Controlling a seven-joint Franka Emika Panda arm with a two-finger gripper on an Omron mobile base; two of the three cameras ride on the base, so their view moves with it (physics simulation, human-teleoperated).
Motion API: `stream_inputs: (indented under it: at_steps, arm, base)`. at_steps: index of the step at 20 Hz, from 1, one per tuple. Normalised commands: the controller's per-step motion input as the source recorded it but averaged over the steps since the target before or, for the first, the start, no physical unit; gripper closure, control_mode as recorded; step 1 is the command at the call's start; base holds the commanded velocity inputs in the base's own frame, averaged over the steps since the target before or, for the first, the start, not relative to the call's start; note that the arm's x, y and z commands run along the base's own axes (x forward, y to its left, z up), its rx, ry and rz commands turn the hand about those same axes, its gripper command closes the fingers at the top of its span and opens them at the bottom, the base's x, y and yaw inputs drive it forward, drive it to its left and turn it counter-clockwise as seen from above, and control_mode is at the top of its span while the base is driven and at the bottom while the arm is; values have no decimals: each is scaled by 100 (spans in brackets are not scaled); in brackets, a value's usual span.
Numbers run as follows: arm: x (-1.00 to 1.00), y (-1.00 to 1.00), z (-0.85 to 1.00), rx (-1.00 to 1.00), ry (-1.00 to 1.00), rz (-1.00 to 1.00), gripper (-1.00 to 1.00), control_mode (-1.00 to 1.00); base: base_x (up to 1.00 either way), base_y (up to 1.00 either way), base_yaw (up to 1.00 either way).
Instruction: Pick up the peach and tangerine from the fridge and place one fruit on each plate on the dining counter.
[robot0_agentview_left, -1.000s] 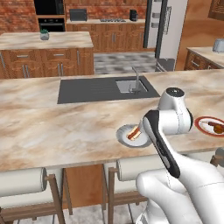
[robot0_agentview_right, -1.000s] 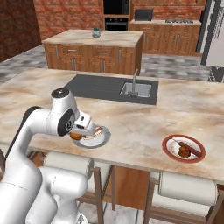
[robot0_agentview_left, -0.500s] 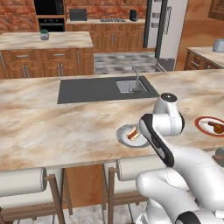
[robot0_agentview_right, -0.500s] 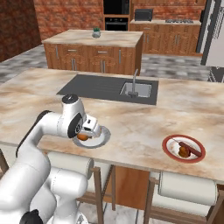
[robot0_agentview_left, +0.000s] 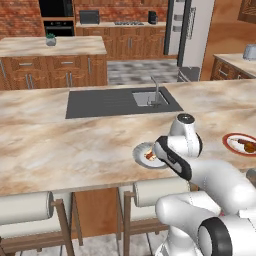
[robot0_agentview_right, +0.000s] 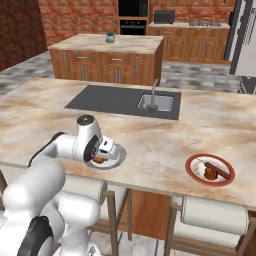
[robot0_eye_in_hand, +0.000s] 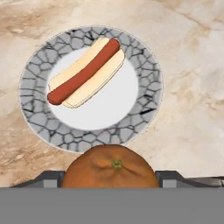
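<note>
We find the gripper (robot0_eye_in_hand: 112, 186) clamped on the tangerine (robot0_eye_in_hand: 110, 167), a round, dimpled orange fruit, held directly above the near plate (robot0_eye_in_hand: 144, 59) on the dining counter (robot0_eye_in_hand: 192, 113). The plate lies just ahead of and below the fingers, its crackled grey rim ringing a smooth white well. The hot dog (robot0_eye_in_hand: 85, 72) lies diagonally, so we judge the bare well nearest the gripper the landing spot.

Flat, even rendered light — no glare, only faint soft shadows; textures look coarse and slightly blurred, edges undistorted throughout.
</note>
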Motion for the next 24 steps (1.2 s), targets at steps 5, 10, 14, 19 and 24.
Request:
stream_inputs:
  at_steps: [5,10,14,19,24]
  arm:
    - [27,0,-34,0,0,0,100,-100]
    - [31,0,-30,0,0,-1,100,-100]
    - [27,0,-28,0,0,0,100,-100]
    - [21,0,-20,0,0,0,100,-100]
    - [25,5,-2,0,2,-3,100,-100]
  base:
    - [0,0,0]
    - [0,0,0]
    - [0,0,0]
    - [0,0,0]
    - [0,0,0]
